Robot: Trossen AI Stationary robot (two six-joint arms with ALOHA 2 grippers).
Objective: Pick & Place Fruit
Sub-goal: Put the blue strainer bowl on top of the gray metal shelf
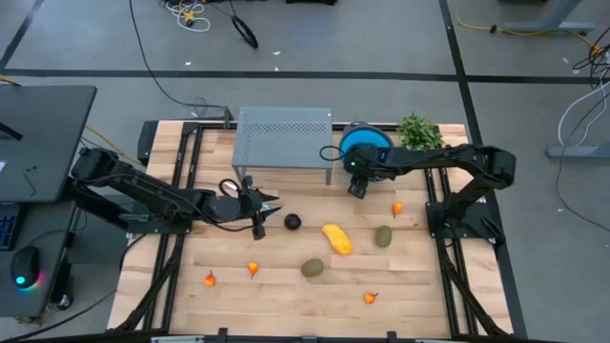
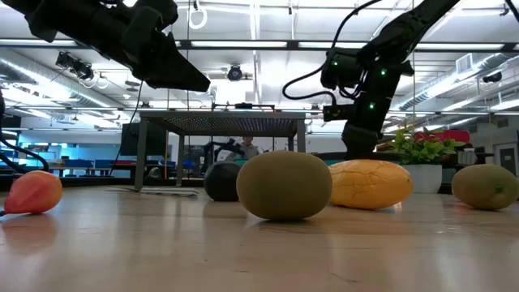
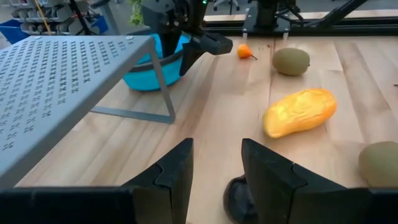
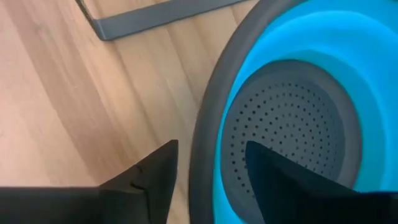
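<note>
Left gripper (image 1: 265, 217), part open and empty, sits just beside the dark ball (image 1: 293, 222). Right gripper (image 4: 208, 180), also open and empty, straddles the blue bowl's (image 4: 298, 56) rim, well apart from that ball.

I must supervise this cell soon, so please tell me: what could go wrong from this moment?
1. The right pincer straddles the rim of the blue colander; closing or lifting could tip or drag it.
2. The left pincer is open beside the dark ball; being round, it may roll away if nudged off-centre.
3. The metal rack stands close beside both arms, so a swing could hit it.
</note>
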